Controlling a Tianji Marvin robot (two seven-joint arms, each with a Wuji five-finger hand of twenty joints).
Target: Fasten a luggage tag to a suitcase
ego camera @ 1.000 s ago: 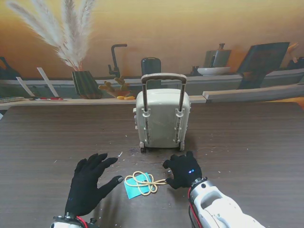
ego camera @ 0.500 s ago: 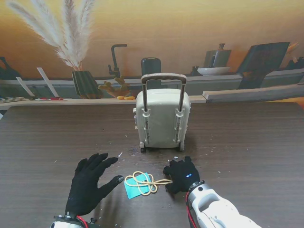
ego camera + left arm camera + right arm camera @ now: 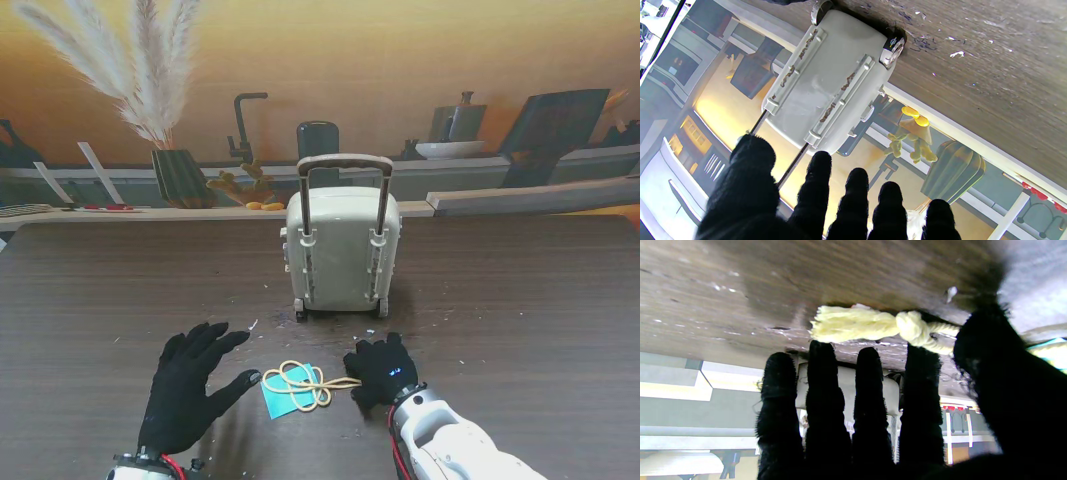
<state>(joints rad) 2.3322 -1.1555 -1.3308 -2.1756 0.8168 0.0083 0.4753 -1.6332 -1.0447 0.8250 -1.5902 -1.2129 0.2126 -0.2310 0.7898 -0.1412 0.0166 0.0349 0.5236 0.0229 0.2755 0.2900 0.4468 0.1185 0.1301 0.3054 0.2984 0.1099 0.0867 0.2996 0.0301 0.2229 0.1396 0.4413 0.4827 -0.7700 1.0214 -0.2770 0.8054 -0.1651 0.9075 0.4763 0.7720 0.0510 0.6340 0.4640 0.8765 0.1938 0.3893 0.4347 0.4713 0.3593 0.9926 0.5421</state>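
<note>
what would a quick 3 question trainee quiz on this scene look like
1. True or false: the suitcase stands upright with its pull handle raised.
2. Which hand is at the knotted end of the yellow cord? A) left hand B) right hand
3. What colour is the luggage tag under the cord?

Key: 1 true. 2 B; the right wrist view shows the knot at its fingertips, not yet gripped. 3 teal blue.
</note>
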